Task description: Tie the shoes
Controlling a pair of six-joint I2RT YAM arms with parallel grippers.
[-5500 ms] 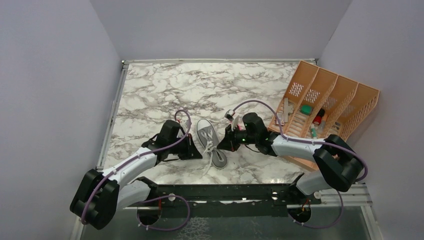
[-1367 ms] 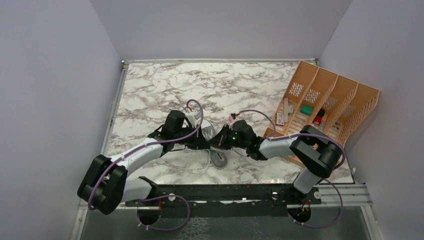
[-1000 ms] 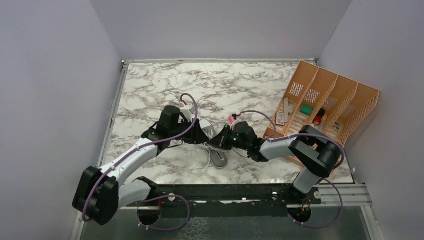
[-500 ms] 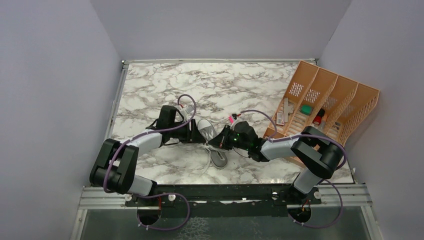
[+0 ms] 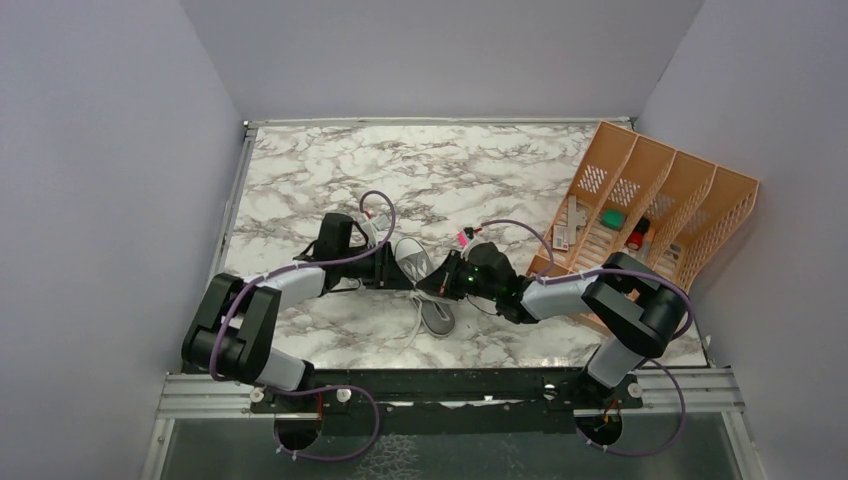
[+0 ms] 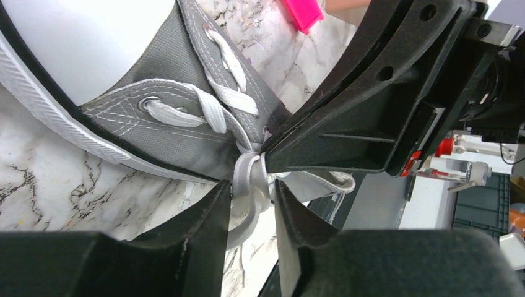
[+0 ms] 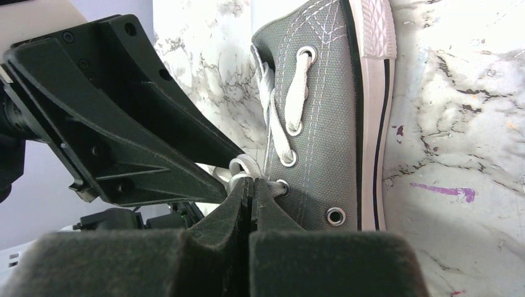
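Both arms stretched low across the marble table point(image 5: 330, 170), tips meeting over the grey sneaker point(image 7: 322, 124) lying between them, right gripper point(image 7: 251, 180) pinched tight on the white laces point(image 6: 213, 114), left gripper point(image 6: 252, 187) parted astride the same loop.

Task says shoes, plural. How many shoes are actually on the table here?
1. One grey sneaker lies near the table's front middle, between the left gripper and the right gripper, which pinches its white lace. No second shoe shows anywhere.
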